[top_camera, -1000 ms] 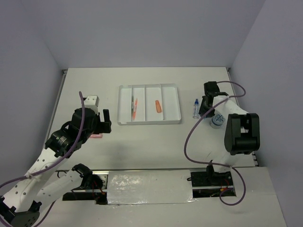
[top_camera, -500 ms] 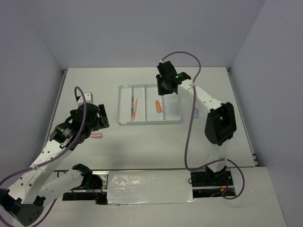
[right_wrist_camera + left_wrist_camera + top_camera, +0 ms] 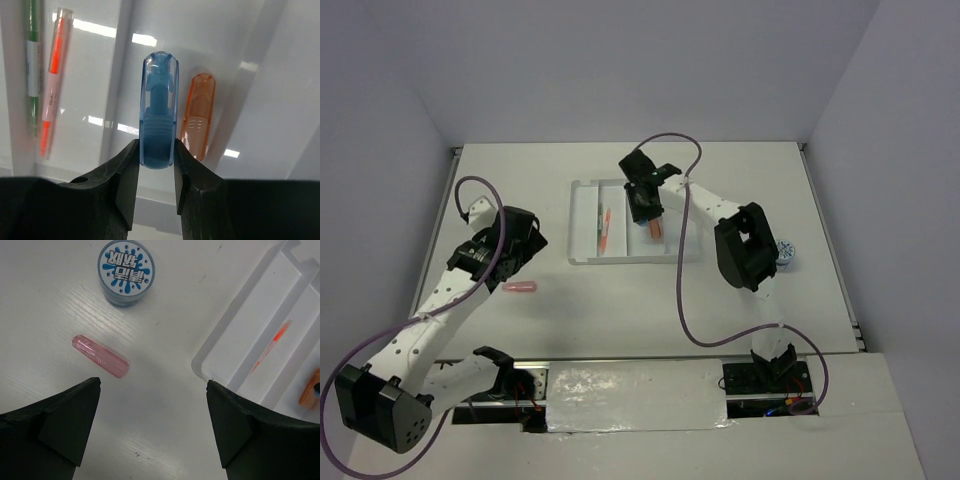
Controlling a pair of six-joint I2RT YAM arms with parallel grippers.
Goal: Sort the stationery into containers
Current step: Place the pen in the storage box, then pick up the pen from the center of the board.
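while left gripper (image 3: 152, 385) gapes near smooth pink capsule (image 3: 100, 356), right gripper (image 3: 156, 147) pinches translucent blue capsule (image 3: 159, 100).

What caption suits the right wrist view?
Right claw shut on blue capsule over white tray, beside orange capsule; orange pen and green pen one compartment over.

Blue capsule (image 3: 159, 112), orange capsule (image 3: 198, 115), pink capsule (image 3: 100, 356) — roll (image 3: 126, 271) splashed blue on white.

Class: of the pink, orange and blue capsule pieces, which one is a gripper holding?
The blue capsule, clamped in the right gripper over the tray. The orange capsule lies loose in the tray; the pink capsule lies on the table.
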